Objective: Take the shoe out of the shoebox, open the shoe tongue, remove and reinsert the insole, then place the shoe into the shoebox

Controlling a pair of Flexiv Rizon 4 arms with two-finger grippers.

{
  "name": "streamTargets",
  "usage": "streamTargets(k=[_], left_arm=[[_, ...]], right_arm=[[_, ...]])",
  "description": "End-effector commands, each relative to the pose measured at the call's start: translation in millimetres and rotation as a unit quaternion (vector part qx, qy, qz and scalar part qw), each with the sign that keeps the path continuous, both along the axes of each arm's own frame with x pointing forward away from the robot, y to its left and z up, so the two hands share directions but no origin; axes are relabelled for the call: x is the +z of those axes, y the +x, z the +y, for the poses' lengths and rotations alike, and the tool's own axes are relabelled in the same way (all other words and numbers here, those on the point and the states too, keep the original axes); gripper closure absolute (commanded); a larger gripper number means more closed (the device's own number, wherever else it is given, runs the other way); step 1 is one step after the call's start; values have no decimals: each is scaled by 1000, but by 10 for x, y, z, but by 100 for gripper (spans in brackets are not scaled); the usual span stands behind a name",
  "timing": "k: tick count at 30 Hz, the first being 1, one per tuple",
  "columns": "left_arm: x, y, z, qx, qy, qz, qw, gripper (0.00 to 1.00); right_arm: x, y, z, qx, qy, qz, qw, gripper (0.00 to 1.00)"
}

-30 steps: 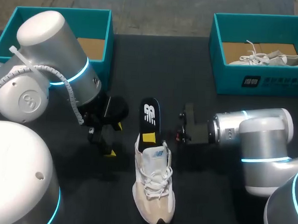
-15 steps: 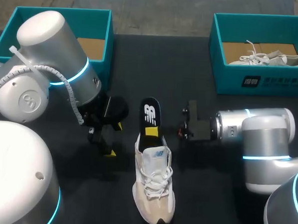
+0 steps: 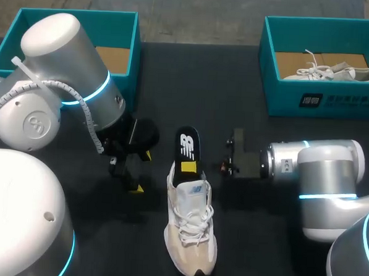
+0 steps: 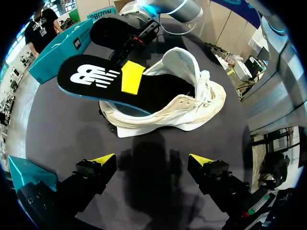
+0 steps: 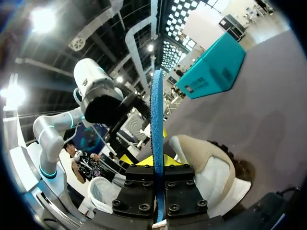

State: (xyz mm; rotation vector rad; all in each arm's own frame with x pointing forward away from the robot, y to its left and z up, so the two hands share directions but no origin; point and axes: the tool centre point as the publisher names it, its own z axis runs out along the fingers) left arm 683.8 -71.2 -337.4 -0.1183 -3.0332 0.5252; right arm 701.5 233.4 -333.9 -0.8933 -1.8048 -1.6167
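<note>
Insole (image 4: pixel 91 76): thin, bendy; my right gripper (image 5: pixel 157 164) pinches its middle.
Left gripper (image 4: pixel 152 160): spread wide, holding nothing.
Shoe (image 4: pixel 184 103): soft; I'd steady heel.

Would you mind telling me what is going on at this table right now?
The right hand is shut on a black insole, with one end inside the white shoe and the rest sticking out past the heel. The shoe lies on the table between the two arms. The left hand is open beside the shoe, holding nothing.
</note>
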Motion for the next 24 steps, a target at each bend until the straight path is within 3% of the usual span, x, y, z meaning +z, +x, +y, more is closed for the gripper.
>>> streamTargets(k=[1,11,19,21,24], left_arm=[[-8,-4,-5,0,0,0,1000,0],[-8,-4,-5,0,0,0,1000,0],[-8,-4,-5,0,0,0,1000,0],[-8,-4,-5,0,0,0,1000,0],[-8,-4,-5,0,0,0,1000,0]], right_arm=[[-24,-74,37,-3,-11,9,1000,100],[-106,-259,19,-7,-19,34,999,100],[-113,-279,31,-8,-15,30,999,100],[-88,-261,28,-8,-14,25,1000,85],[-39,-229,35,-10,-14,9,1000,74]])
